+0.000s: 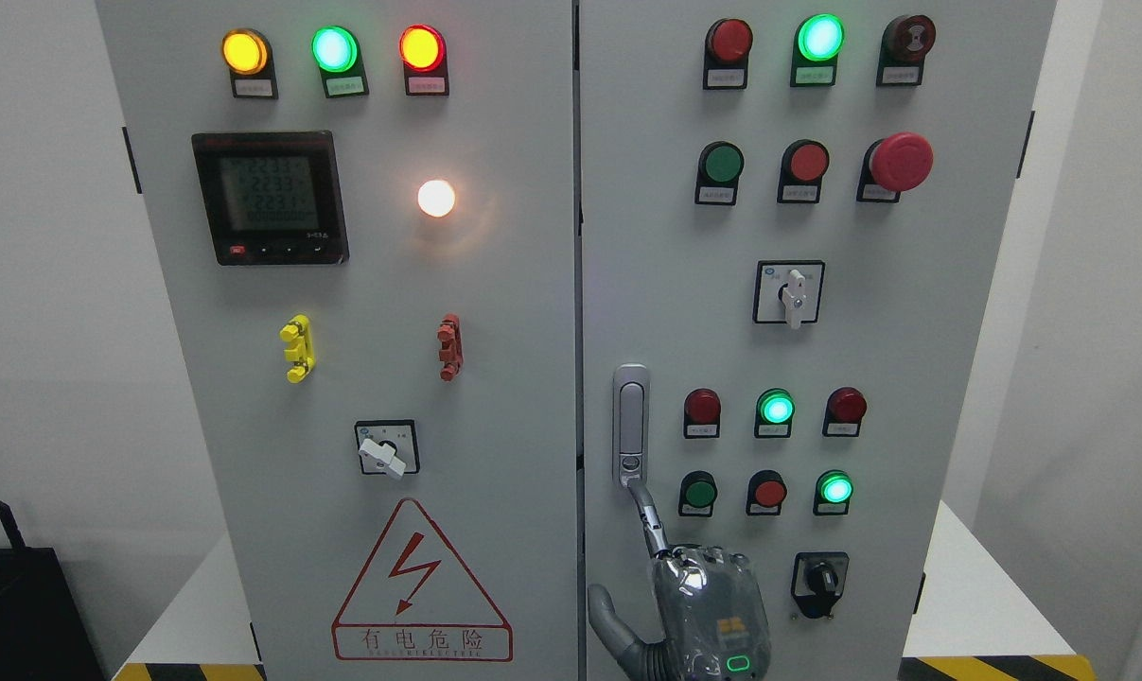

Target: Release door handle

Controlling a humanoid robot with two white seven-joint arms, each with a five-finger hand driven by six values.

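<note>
A silver door handle (630, 416) stands upright on the left edge of the right cabinet door (911, 359). My right hand (627, 541) comes up from the bottom edge just below it, back of the hand toward the camera. Its index finger (648, 518) is stretched upward with its tip touching the handle's lower end by the lock. The thumb (608, 619) sticks out to the left. The hand's fingers wrap around nothing. The remaining fingers are hidden behind the hand. My left arm does not show.
The grey two-door cabinet fills the view. Buttons and lit lamps (776, 408) and a black rotary switch (821, 579) sit right of the hand. The left door (495, 426) carries a meter (270, 197), a switch (386, 450) and a red warning triangle (421, 586).
</note>
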